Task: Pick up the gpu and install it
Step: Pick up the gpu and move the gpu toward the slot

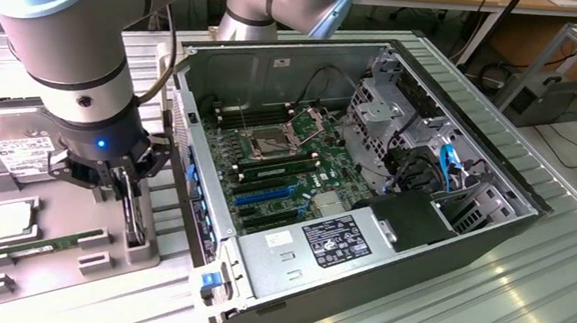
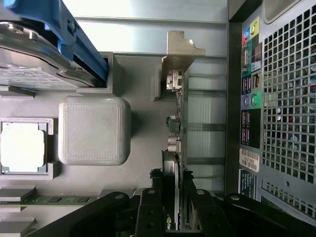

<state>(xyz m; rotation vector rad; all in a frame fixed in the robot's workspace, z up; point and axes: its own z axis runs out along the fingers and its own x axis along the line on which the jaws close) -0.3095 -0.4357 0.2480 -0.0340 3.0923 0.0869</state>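
Gripper (image 2: 175, 215) fingers (image 2: 150, 210) clamped on the gpu (image 2: 177, 128)
Standing on edge, the dark gpu is pinched from both sides, its pale bracket (image 2: 178, 52) at the end away from the fingers, at the grey holder tray (image 2: 143, 94) on the exterior view's left. On that tray lie a hard drive (image 1: 13, 147), a processor (image 1: 10, 216) and a memory stick (image 1: 36, 247); the open computer case (image 1: 394, 275) stands just beside.

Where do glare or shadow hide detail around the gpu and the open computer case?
Exterior view: bright streaks glare off the metal table; the inside of the computer case is partly in dark shadow; the dark gpu is hard to separate from the pincer. Wrist view: the processor chip is washed out white, and the pincer, closed on the gpu, is a near-black silhouette.
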